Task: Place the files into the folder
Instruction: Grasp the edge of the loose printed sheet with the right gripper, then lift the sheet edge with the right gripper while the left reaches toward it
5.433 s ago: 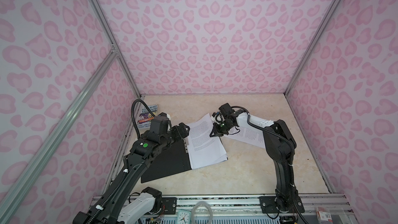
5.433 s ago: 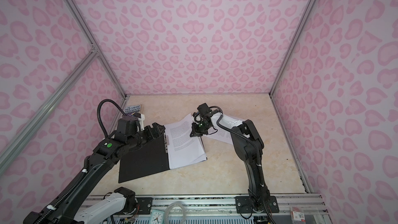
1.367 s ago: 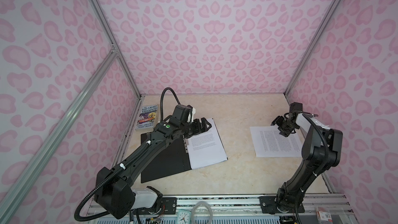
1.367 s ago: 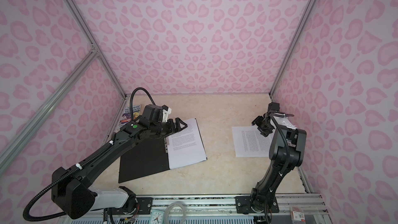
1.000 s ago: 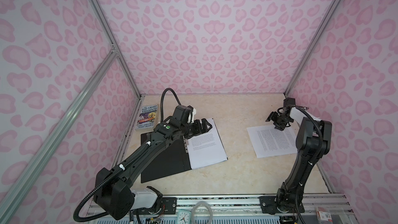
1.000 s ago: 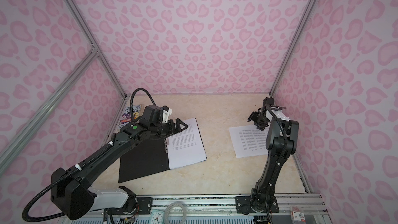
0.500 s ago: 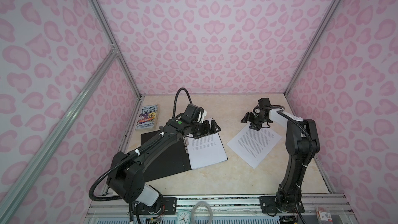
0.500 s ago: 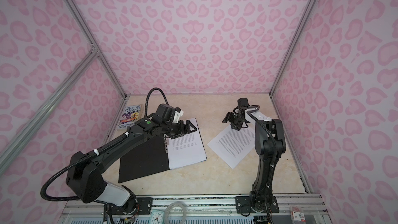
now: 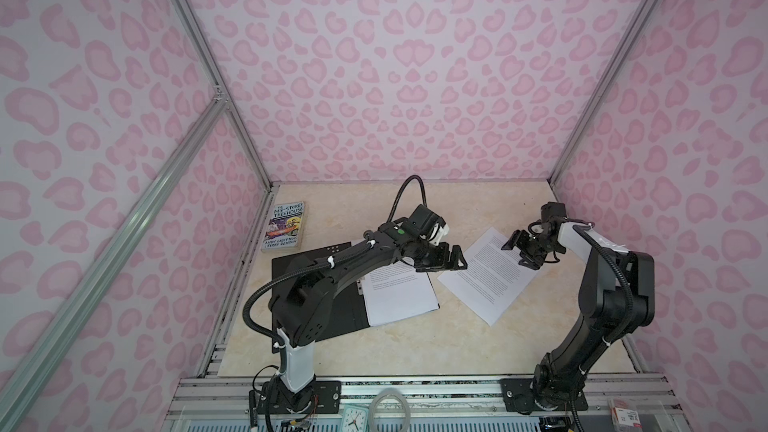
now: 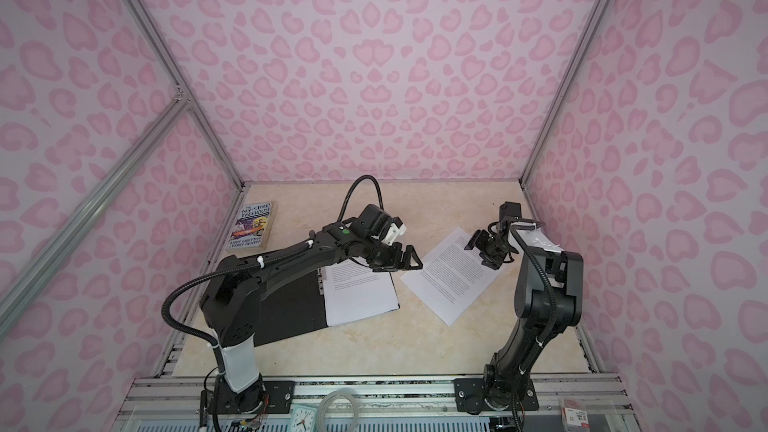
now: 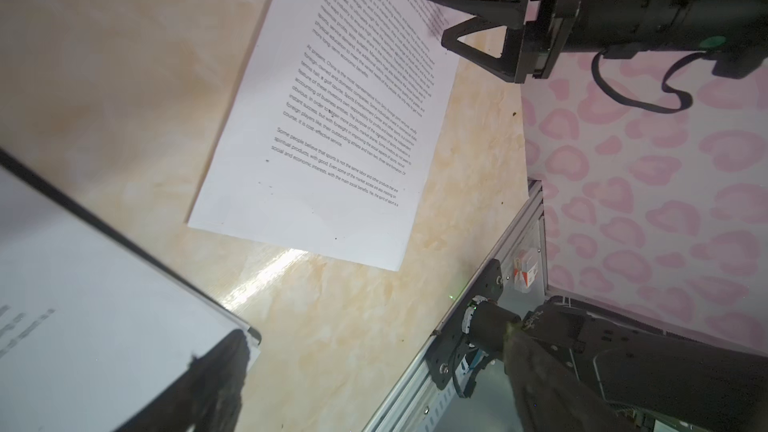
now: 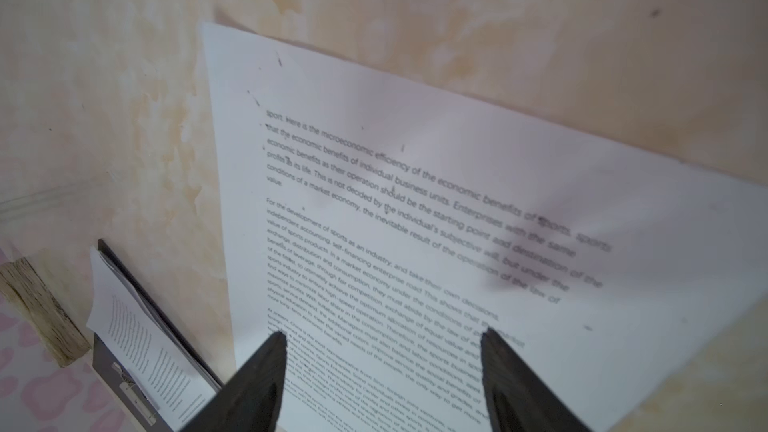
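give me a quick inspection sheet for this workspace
surface: beige marbled tabletop, a few dark specks
job's things: folder open flat, black inside up, sheets on its right half; one loose sheet askew beside it
clutter: Treehouse book flat at far left
hands: left hand open near the folder's sheets; right hand open over loose sheet, contact unclear
cables: black hose arches over left arm, clear of papers
surroundings: pink spotted walls, metal frame, clock at front

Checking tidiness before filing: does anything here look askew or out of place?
Yes. One loose sheet lies diagonally on the table, beside the open folder and outside it, turned well off the stack lying in it. Nothing looks torn or spilled.
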`<control>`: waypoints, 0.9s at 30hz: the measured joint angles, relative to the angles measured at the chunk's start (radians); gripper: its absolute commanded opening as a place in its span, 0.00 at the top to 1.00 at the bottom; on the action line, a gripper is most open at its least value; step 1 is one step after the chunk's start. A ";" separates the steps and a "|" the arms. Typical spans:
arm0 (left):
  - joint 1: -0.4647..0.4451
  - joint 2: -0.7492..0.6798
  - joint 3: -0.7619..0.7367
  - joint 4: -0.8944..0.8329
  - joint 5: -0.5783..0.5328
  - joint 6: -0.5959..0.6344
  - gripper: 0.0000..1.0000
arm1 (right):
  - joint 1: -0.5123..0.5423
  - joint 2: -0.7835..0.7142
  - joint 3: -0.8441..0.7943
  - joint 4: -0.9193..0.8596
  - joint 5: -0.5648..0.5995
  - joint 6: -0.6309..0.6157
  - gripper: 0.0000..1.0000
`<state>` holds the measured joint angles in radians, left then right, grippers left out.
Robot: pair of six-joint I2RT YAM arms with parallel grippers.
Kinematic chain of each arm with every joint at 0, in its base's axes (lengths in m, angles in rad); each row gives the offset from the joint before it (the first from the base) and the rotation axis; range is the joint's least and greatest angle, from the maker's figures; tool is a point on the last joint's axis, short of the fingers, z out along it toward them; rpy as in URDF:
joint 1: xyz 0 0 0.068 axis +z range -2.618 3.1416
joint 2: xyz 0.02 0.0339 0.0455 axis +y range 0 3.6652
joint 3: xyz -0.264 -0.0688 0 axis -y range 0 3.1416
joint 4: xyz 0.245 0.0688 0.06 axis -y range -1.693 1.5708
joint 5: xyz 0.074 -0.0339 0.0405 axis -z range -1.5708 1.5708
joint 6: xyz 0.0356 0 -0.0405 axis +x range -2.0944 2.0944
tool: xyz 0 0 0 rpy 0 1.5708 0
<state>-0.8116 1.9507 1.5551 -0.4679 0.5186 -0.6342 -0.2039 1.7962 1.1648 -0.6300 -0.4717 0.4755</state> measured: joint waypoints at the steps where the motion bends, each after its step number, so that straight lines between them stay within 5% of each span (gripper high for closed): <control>1: -0.011 0.035 0.030 0.000 0.003 0.003 0.02 | -0.009 -0.011 -0.015 0.002 -0.001 0.000 0.26; 14: -0.060 0.341 0.274 0.038 0.038 -0.025 0.02 | -0.158 -0.064 -0.065 0.160 0.045 0.047 0.25; 27: -0.043 0.387 0.229 0.105 0.081 -0.069 0.02 | -0.208 0.042 -0.082 0.321 -0.001 0.079 0.25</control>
<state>-0.8547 2.3379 1.7840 -0.3630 0.5999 -0.7033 -0.4118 1.8381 1.0824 -0.3092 -0.4728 0.5541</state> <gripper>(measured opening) 0.977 0.748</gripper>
